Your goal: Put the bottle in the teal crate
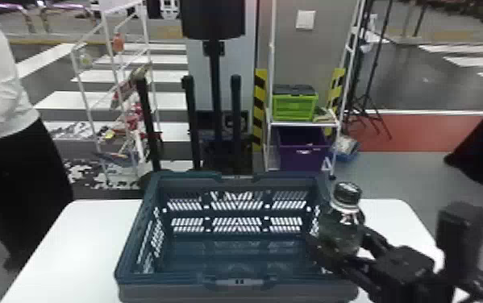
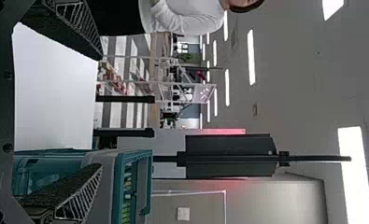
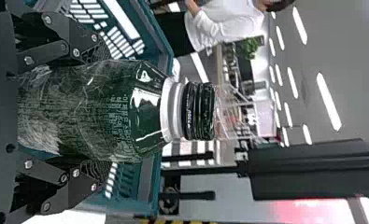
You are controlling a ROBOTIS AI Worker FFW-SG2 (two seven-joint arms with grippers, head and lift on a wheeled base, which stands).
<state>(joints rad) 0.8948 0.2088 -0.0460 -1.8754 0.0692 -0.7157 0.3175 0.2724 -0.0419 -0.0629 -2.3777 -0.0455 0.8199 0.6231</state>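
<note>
The right gripper (image 1: pixel 343 248) grasps a dark-capped bottle (image 1: pixel 340 231) beside the teal crate's (image 1: pixel 163 281) right wall, white table (image 1: pixel 87 241) below, storage rack (image 1: pixel 302 124) beyond; left gripper (image 2: pixel 99 112) released.

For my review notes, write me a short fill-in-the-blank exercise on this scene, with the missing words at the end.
The tool closed on the bottle is the robot's ____ one.
The bottle's cap is ____.
The table under the teal crate is ____.
Behind, the bin below the green crate is ____.
Missing words: right; black; white; purple.
</note>
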